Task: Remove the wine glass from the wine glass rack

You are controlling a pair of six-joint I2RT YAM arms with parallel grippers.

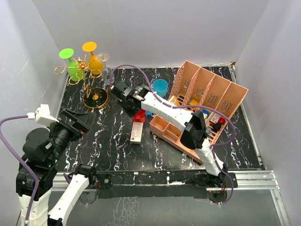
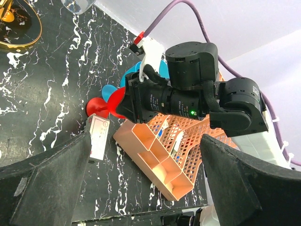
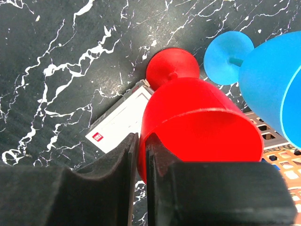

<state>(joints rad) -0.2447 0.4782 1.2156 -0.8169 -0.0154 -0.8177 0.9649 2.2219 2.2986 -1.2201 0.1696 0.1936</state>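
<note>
1. The right hand [image 3: 141, 141] has its fingers drawn almost together, pinching the rim wall of the red wine glass [image 3: 197, 122] between them.
2. The red wine glass is off the wine glass rack [image 1: 87, 67]. It sits tilted over the dark marbled desk [image 1: 113, 141], between the rack and the pink organizer [image 1: 211, 94], with its foot pointing away from the hand. Whether the foot touches the desk cannot be told.
3. A white box [image 3: 117, 123] lies on the desk just beside the red glass, and a blue glass [image 3: 273, 89] is close on its other side.
4. The rack stands at the far left corner of the desk. A green glass [image 1: 73, 66], an orange glass [image 1: 94, 61] and a clear glass [image 1: 102, 57] hang on it, feet up.
5. The left hand [image 2: 146, 141] has its fingers spread wide apart and holds nothing. It hovers near the left edge of the desk, facing the right arm.
</note>
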